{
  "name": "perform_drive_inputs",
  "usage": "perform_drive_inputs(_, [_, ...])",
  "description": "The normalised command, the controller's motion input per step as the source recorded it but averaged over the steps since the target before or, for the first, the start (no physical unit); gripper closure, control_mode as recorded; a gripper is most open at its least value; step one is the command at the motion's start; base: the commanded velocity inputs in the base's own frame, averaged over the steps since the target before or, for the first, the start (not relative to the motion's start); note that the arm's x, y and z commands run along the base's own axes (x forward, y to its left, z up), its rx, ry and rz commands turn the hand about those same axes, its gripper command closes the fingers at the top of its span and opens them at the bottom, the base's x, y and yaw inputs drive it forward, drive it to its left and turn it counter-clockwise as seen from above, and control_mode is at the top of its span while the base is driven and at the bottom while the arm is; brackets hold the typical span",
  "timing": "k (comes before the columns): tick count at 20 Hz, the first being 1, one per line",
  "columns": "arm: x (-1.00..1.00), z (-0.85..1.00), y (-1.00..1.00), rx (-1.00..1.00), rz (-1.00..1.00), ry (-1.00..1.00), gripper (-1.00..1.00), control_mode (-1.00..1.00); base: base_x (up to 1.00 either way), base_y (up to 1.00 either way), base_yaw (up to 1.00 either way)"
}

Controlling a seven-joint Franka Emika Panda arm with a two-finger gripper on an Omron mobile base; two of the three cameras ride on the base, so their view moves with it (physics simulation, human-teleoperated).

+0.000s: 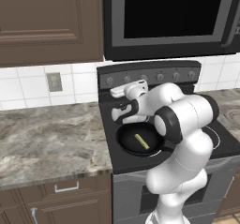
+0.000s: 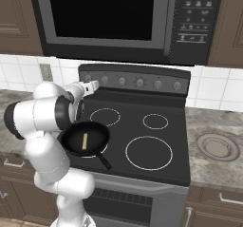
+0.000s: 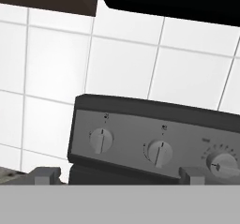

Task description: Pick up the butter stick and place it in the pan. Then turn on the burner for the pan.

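Observation:
The black pan rests on the stove's front left burner, with its handle pointing toward the front edge. In it lies the pale yellow butter stick, flat and apart from the hand. Raised above and behind the pan, my gripper points at the left end of the stove's control panel. It is open, and the fingertips stand wide apart with nothing between them. Straight ahead of them are the two leftmost knobs, a short way off.
A third knob sits further right on the panel. A black microwave hangs low over the stove. The other burners are bare. A marble counter lies to the left, and a round grey disc on the right counter.

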Motion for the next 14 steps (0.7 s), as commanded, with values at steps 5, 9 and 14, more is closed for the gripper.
perform_drive_inputs(5, [0.12, 0.0, 0.1, 0.0, 0.0, 0.0, -1.0, -1.0, 0.0, 0.0, 0.0])
perform_drive_inputs(9, [0.14, 0.0, 0.04, 0.01, 0.0, 0.0, -1.0, -1.0, 0.0, 0.0, 0.0])
perform_drive_inputs(14, [0.14, -0.01, 0.0, 0.0, 0.0, 0.0, -1.0, -1.0, 0.0, 0.0, 0.0])
